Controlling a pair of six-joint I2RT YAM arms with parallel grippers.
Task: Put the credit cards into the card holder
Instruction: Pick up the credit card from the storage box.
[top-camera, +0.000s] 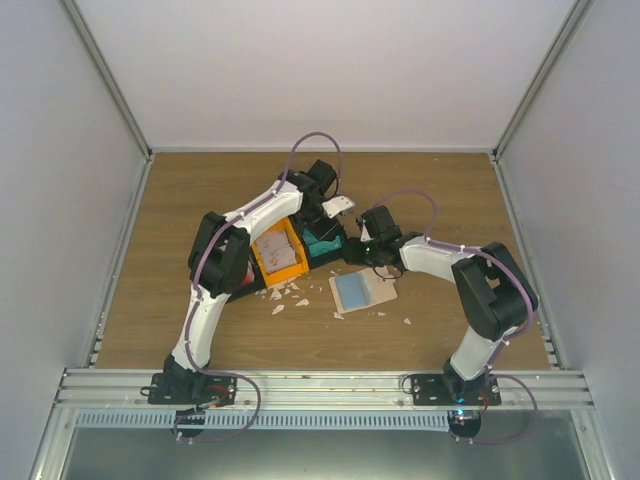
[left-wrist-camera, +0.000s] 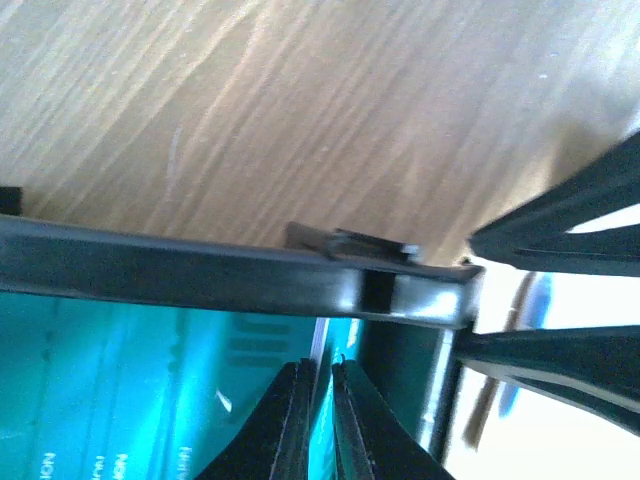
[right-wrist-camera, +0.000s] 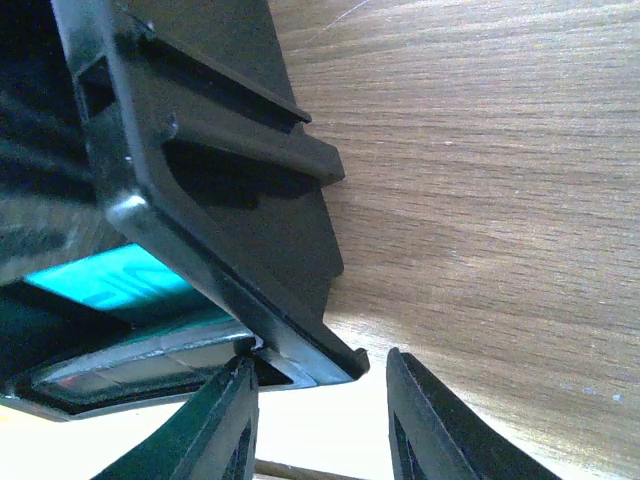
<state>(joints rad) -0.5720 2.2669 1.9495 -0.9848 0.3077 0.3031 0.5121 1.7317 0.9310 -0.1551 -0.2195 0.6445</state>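
Teal credit cards (left-wrist-camera: 150, 390) stand in the right black bin (left-wrist-camera: 200, 268), also seen from above as teal credit cards (top-camera: 322, 243). My left gripper (left-wrist-camera: 322, 385) reaches down into that bin (top-camera: 338, 240) and is shut on the thin edge of one teal card. From above, the left gripper (top-camera: 321, 230) is over the bin. The beige card holder (top-camera: 380, 290) lies flat in front of the bins with a light blue card (top-camera: 352, 290) on it. My right gripper (right-wrist-camera: 320, 362) is open and straddles the black bin's corner (right-wrist-camera: 300, 340); its left finger touches the wall, its right finger stands apart. The right gripper (top-camera: 353, 252) is beside the bin in the top view.
An orange bin (top-camera: 268, 270) joined to the black one holds pale cards (top-camera: 280, 250). Small white scraps (top-camera: 290, 295) lie in front of the bins and near the card holder. Grey walls enclose the wooden table (top-camera: 200, 190).
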